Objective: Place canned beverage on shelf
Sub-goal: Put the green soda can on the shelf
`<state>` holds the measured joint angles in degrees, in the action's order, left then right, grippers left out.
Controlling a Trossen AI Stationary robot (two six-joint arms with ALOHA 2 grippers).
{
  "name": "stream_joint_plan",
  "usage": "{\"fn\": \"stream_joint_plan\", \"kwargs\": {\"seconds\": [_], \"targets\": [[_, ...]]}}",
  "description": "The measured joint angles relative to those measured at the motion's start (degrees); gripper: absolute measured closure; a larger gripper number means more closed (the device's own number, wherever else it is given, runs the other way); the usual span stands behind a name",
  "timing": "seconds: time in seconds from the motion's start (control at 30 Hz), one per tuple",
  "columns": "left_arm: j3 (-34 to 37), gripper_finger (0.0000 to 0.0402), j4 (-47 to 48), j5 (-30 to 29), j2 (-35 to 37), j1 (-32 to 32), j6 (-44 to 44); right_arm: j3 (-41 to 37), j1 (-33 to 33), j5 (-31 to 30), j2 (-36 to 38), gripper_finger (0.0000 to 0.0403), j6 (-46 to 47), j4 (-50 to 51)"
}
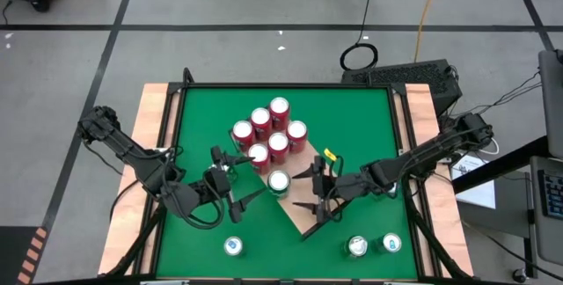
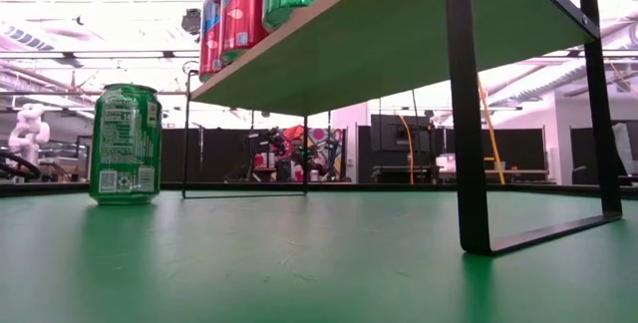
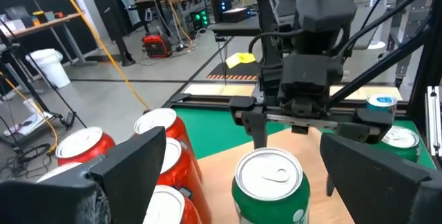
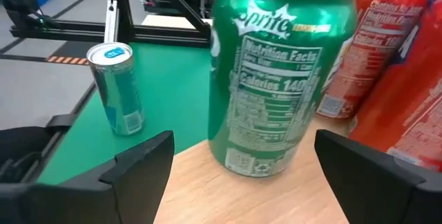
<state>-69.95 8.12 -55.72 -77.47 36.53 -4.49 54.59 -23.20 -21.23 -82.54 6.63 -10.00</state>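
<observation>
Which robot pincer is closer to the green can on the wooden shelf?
Right, though only slightly. The right pincer stands open just beside the green can on the shelf. The left pincer, also open, sits a bit farther off on the can's other side.

Six red cans (image 1: 268, 133) are seen on one shelf (image 1: 309, 217). One green can (image 1: 279, 181) is seen beside them on the shelf. Three more cans are counted on the table (image 1: 202, 118): one green can (image 1: 356, 247) and two blue cans (image 1: 391, 244). Two grippers are seen, left (image 1: 240, 184) and right (image 1: 308, 190).
</observation>
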Motion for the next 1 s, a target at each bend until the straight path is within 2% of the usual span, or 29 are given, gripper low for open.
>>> {"fn": "stream_joint_plan", "kwargs": {"seconds": [0.23,0.47,0.57,0.8,1.0], "targets": [[0.0,0.0018,4.3,0.0,0.0,0.0,-4.8,0.0,-2.7,0.2,0.0,0.0064,0.2,0.0],[0.0,0.0018,14.5,0.7,-1.5,3.6,-16.9,0.0,-4.3,0.1,0.5,0.0064,0.1,0.4],[0.0,0.0025,14.7,0.2,-4.0,4.9,-20.1,0.0,-4.7,0.1,1.8,0.0064,-1.5,0.4],[0.0,0.0086,13.3,-0.4,-12.8,6.6,-27.0,0.0,-7.5,-4.6,7.4,0.0064,-5.1,2.2],[0.0,0.0144,13.2,-5.4,-18.9,6.5,-35.2,0.0,-8.9,-6.0,8.9,0.0064,-8.0,3.0]]}}
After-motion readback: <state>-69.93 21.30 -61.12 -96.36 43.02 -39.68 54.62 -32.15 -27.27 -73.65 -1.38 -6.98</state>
